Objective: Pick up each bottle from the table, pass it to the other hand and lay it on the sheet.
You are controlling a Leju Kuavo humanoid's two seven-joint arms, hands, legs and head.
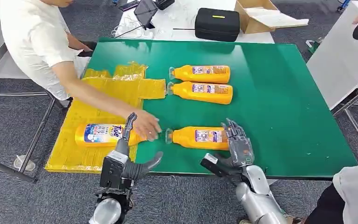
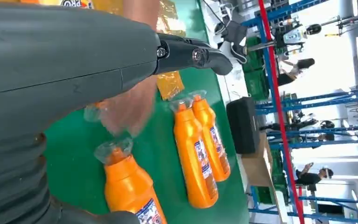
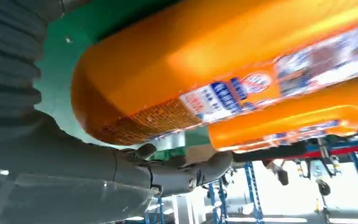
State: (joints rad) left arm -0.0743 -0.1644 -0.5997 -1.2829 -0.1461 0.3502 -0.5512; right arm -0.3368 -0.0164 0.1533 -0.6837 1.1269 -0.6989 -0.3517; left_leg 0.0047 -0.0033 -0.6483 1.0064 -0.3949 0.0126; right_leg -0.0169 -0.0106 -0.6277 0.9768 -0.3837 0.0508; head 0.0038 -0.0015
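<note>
At nine o'clock of the green desk [image 1: 279, 93] a yellow sheet [image 1: 88, 107] hung partly over the desk's edge, and on it lay a bottle with a blue and white label [image 1: 103, 134], on its side with its cap toward three o'clock. A person in a white shirt [image 1: 35, 37] reached in from ten o'clock, their hand [image 1: 147, 125] resting on that bottle's neck end. Just at six o'clock of the sheet bottle the robot's left hand [image 1: 133, 161] hovered at the desk's near edge, fingers spread apart and holding nothing, one finger pointing up beside the person's hand and the thumb stretched toward three o'clock. Toward the desk's middle, two orange bottles lay side by side on the green surface, the far bottle [image 1: 203, 73] and the middle bottle [image 1: 203, 92], both with clear caps pointing to nine o'clock and nearly touching the sheet's edge. Nearer the robot lay a third orange bottle [image 1: 198, 137], likewise on its side. The right hand [image 1: 235, 144] rested against this bottle's base end, fingers extended over it and thumb below; it was open and did not grip the bottle. At twelve o'clock beyond the desk sat a black case [image 1: 216, 23] and an open cardboard box [image 1: 261, 16].
</note>
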